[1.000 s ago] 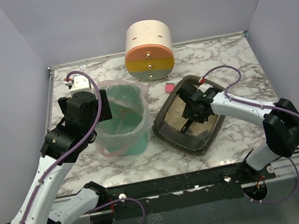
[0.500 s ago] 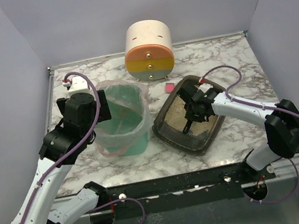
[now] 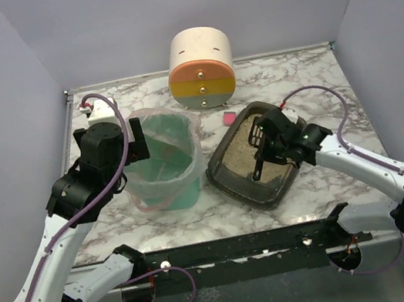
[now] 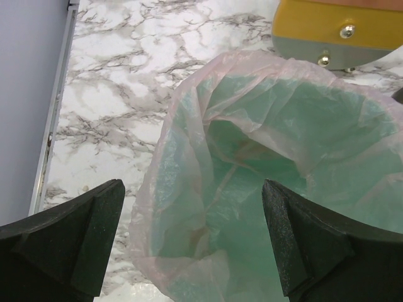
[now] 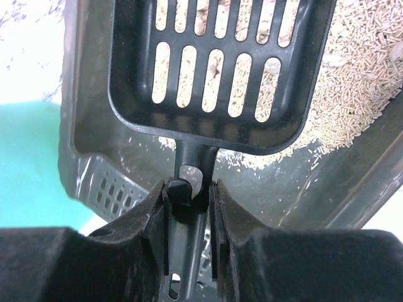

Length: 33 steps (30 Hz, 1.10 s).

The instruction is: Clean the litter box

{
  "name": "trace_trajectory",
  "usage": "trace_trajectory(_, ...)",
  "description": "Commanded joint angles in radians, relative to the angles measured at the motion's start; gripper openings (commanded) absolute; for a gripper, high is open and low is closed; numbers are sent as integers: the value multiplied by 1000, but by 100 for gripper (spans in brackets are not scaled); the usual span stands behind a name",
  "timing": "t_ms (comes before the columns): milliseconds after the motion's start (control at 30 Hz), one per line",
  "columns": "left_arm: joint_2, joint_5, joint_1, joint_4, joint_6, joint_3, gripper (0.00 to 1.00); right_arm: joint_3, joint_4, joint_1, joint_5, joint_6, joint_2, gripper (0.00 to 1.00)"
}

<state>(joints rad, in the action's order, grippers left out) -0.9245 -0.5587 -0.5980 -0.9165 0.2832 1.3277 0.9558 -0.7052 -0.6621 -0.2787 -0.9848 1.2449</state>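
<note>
The litter box (image 3: 224, 180), a dark grey tray with beige litter, lies right of centre; its wall (image 5: 88, 94) also shows in the right wrist view. My right gripper (image 3: 268, 149) is over the box, shut on the handle of a black slotted scoop (image 3: 257, 166). In the right wrist view, the gripper (image 5: 189, 196) clamps the handle and the scoop head (image 5: 208, 132) hangs just above the litter (image 5: 362, 75) near the box's wall. My left gripper (image 3: 137, 137) is open and empty at the left rim of the green bin (image 3: 168, 174); its jaws (image 4: 192, 207) straddle the bag's edge.
The green bin (image 4: 271, 163) has a clear bag liner and stands left of the litter box. A cream, orange and yellow cylinder (image 3: 201, 69) stands at the back. A small pink object (image 3: 229, 118) lies between it and the box.
The right arm's elbow has swung out to the right, and the gripper with the scoop has shifted slightly right over the box. The left gripper has barely moved.
</note>
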Motion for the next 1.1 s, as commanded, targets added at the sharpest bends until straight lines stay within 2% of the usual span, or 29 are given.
trace_trajectory(0,-17,80,-3,-24,-6,65,99,-37,32,-7,82,149,-112,1)
trace_trajectory(133,-32,153,-3,-24,7,90,99,-28,42,-8,123,298,-173,1)
trace_trajectory(333,-61,320,-3,-13,24,131,99,73,39,-7,178,532,-256,1)
trace_trajectory(600,-77,545,-3,32,49,185,99,267,27,-9,440,777,-261,1)
trace_trajectory(733,-77,558,-3,37,61,239,99,331,25,-20,539,876,-251,0)
trace_trajectory(933,-44,600,-3,37,78,264,99,420,-10,-60,555,1027,-184,1)
trace_trajectory(1067,-20,598,-3,34,85,263,99,436,11,-169,455,1120,-138,0)
